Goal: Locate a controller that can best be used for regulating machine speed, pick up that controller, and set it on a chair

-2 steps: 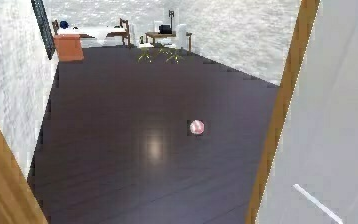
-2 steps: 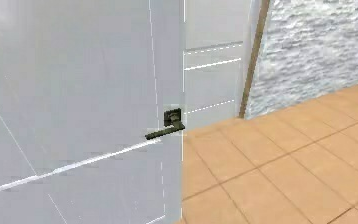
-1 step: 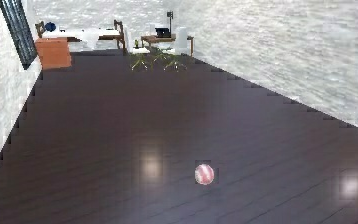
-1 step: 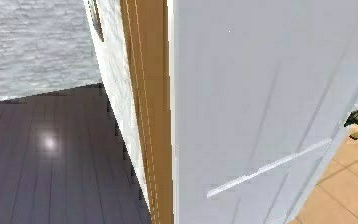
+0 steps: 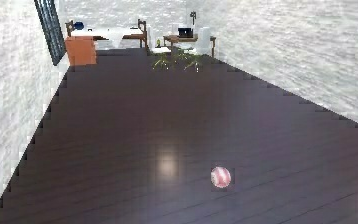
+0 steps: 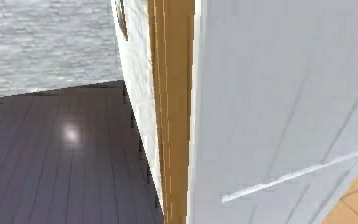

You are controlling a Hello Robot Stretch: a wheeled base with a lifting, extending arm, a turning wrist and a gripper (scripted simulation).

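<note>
**Scanning a long room for the controller**

Forward view first: a dark plank floor [image 5: 137,120] is seen running out to a cluster of furniture at the far end. One striped pink ball [image 5: 221,177] lies loose on the near boards, well apart from everything else. It is probably a stray object, with no part in the task.

At the far end are counted one orange chest of drawers, one dark table [image 5: 179,39] and what seem to be two pale chairs [image 5: 163,56]. The chairs are drawn up near that table, as though for sitting at it. One window [image 5: 50,28] is set in the wall at this view's left.

Where the controller lies cannot be told. It is judged likeliest to be on that far furniture, where things are too small to be made out.

Arm side view next: one white door [image 6: 287,110] is hung on one wooden frame [image 6: 172,100], close alongside. The robot is therefore judged to stand at a doorway. The gripper's state cannot be told.
</note>
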